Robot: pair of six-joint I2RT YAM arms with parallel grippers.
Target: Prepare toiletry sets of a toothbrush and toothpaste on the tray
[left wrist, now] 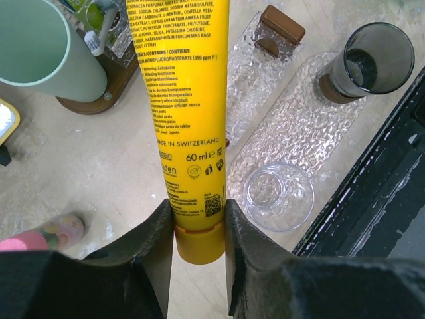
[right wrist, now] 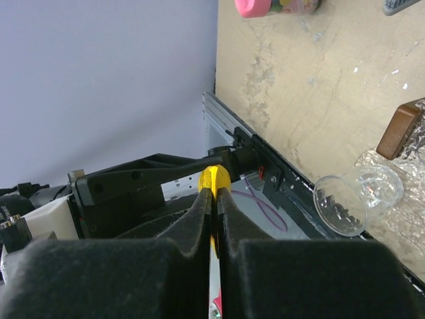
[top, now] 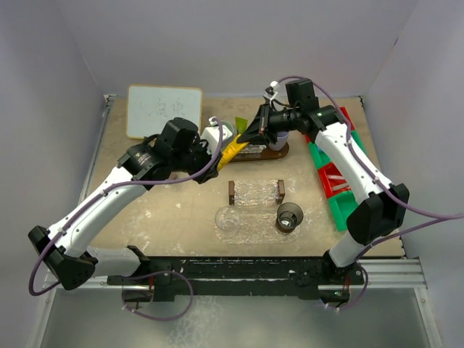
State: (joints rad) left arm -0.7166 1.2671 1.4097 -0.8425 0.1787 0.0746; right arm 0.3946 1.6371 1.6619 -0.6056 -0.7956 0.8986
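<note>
A yellow toothpaste tube (top: 233, 150) hangs in the air between both arms, left of the wooden stand. My left gripper (left wrist: 198, 226) is shut on its cap end, one finger on each side of the tube (left wrist: 182, 100). My right gripper (right wrist: 214, 199) is shut on the flat crimped end of the tube (right wrist: 216, 178). Below lies the clear textured tray (top: 255, 194) with brown handles, bearing a clear cup (top: 228, 218) and a dark cup (top: 289, 217). A toothbrush (left wrist: 98, 36) stands in a holder on the wooden stand (left wrist: 116, 83).
A pale green cup (left wrist: 40, 46) sits on the wooden stand (top: 270, 151). A pink-capped bottle (left wrist: 40, 234) stands on the table to the left. A whiteboard (top: 163, 111) is at the back left, and green and red trays (top: 333, 177) lie along the right.
</note>
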